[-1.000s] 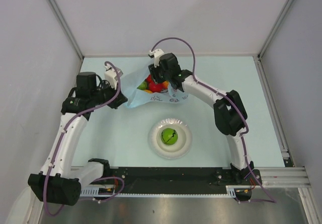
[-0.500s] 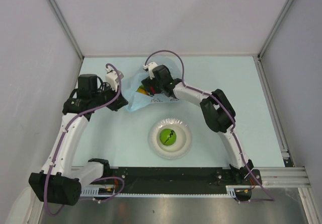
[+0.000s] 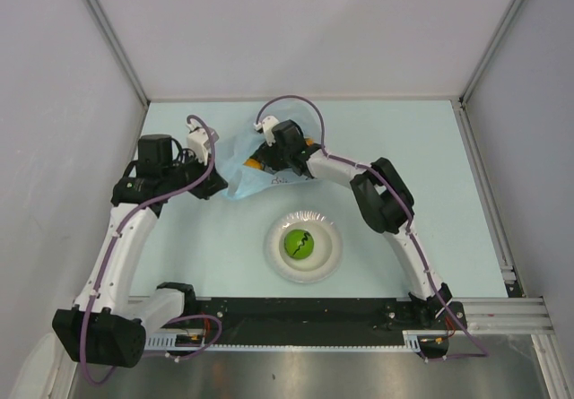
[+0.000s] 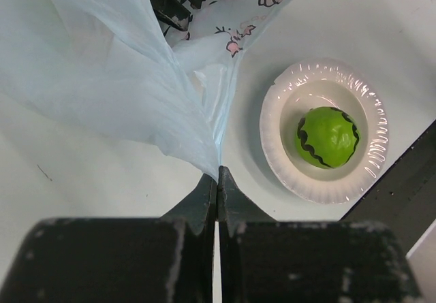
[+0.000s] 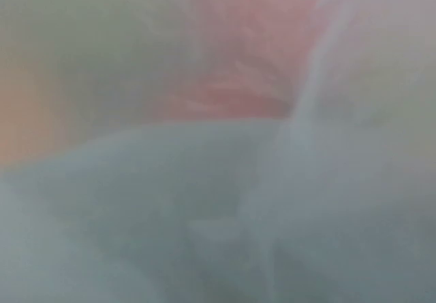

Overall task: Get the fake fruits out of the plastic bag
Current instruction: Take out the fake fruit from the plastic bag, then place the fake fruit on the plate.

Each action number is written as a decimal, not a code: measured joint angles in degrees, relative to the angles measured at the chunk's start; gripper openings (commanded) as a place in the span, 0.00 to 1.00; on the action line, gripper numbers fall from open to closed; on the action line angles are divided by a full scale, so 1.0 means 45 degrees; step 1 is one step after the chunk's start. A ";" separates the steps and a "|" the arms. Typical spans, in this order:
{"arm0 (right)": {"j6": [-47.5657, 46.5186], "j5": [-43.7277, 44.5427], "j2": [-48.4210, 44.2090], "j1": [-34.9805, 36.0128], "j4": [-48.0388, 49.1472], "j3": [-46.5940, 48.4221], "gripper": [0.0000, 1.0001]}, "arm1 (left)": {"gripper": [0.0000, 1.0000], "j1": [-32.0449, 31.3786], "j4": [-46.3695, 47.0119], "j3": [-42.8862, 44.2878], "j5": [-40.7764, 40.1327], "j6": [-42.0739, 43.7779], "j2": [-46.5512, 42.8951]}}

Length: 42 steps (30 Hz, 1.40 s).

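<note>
The light-blue plastic bag (image 3: 235, 168) lies at the back left of the table, its printed side showing in the left wrist view (image 4: 102, 78). My left gripper (image 4: 218, 175) is shut on a pinched corner of the bag (image 3: 215, 182). My right gripper (image 3: 269, 155) is pushed into the bag's mouth, and its fingers are hidden by the film. A bit of orange fruit (image 3: 256, 161) shows beside it. The right wrist view is a blur of bag film with a red patch (image 5: 238, 65) behind it. One green fake fruit (image 3: 300, 244) sits on a white plate (image 3: 273, 248).
The plate (image 4: 272, 136) with the green fruit (image 4: 327, 137) lies just in front of the bag, between the two arms. White walls close in the table at the back and on both sides. A black rail runs along the near edge (image 3: 296, 314).
My right gripper has moved down deeper into the bag, covering the red fruits that showed a second ago. The left gripper has kept its hold in place.
</note>
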 measured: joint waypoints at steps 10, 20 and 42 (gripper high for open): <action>-0.0311 -0.1632 -0.1851 0.0000 -0.0340 -0.1545 0.29 | 0.00 0.0121 0.0622 -0.0432 0.0083 -0.0311 -0.0024; -0.0646 -0.4376 -0.6800 0.0408 -0.0826 -0.4750 0.26 | 0.00 0.0131 0.1540 -0.0549 0.0092 -0.0714 0.0325; -0.4643 -0.6339 -1.2677 -0.1059 -0.6057 -1.0559 0.25 | 0.00 0.0131 0.1826 -0.0792 0.0185 -0.1064 0.0219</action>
